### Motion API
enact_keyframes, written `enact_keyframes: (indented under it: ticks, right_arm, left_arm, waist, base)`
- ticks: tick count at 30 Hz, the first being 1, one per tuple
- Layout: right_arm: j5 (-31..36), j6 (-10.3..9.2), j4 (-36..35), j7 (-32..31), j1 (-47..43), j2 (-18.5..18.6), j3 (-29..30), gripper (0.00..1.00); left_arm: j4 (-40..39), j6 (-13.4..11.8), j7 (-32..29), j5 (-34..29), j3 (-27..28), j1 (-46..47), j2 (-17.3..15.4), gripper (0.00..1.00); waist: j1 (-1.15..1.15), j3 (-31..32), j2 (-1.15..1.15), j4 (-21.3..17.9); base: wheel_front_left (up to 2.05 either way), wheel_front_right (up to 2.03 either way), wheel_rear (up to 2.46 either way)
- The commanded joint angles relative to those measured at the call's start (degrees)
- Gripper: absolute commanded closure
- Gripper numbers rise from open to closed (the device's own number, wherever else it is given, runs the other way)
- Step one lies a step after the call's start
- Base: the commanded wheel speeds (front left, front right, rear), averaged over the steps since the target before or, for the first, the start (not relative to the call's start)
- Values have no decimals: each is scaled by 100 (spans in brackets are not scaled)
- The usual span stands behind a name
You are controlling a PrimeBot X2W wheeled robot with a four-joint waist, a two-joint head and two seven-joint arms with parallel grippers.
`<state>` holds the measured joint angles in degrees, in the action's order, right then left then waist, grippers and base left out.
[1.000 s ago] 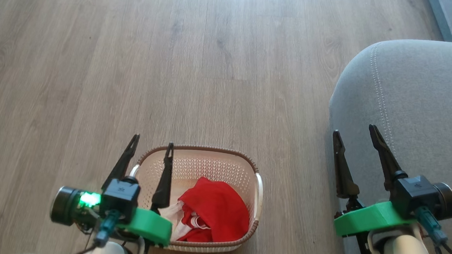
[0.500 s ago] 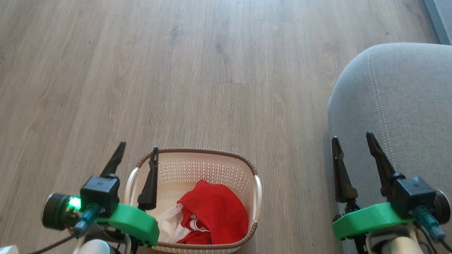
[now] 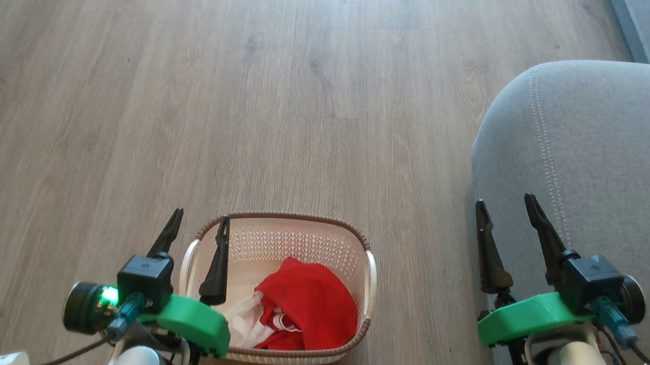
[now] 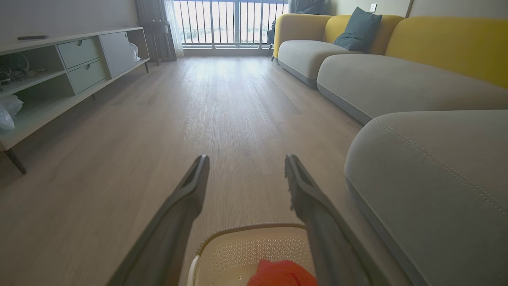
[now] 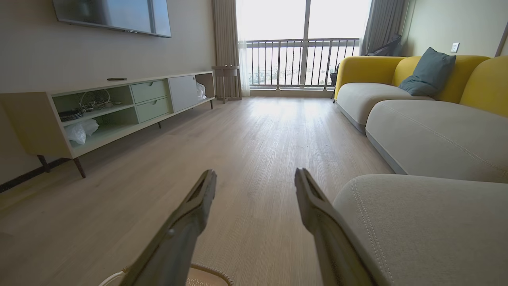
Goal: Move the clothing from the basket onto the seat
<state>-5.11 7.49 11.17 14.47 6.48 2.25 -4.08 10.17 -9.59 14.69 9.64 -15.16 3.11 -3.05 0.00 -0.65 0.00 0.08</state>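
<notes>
Laundry basket (image 3: 292,218) sits long axis left to right, red clothing (image 3: 310,309) bunched inside. Left gripper (image 3: 202,215) and right gripper (image 3: 505,200) gape, empty.

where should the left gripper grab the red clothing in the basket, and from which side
Pinch the raised red fold atop the clothing, coming straight down from above. It bunches into a hump, and the walls of the basket ring it, so a sideways approach looks blocked. The open left gripper is nearest.
</notes>
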Motion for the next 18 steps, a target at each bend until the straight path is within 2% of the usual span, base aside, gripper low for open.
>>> enact_keyframes:
  ticks: [1,12,15,18]
  right_arm:
    - [-17,0,-150,52,284,63,-120,0]
    - [54,0,225,52,309,63,95,0]
    - [212,0,209,52,359,63,133,0]
    - [329,0,136,52,440,63,176,0]
  left_arm:
    - [-150,21,30,11,132,152,16,0]
    - [514,323,30,116,-95,228,17,0]
    - [806,421,30,108,-198,410,17,0]
    - [1001,480,30,-11,-272,642,17,0]
  waist:
    - [0,-20,0,-15]
    - [0,-456,0,-192]
    - [0,-760,0,-249]
    - [0,-1388,0,-418]
  base:
    - [0,0,0]
    - [0,0,0]
    - [0,0,0]
    - [0,0,0]
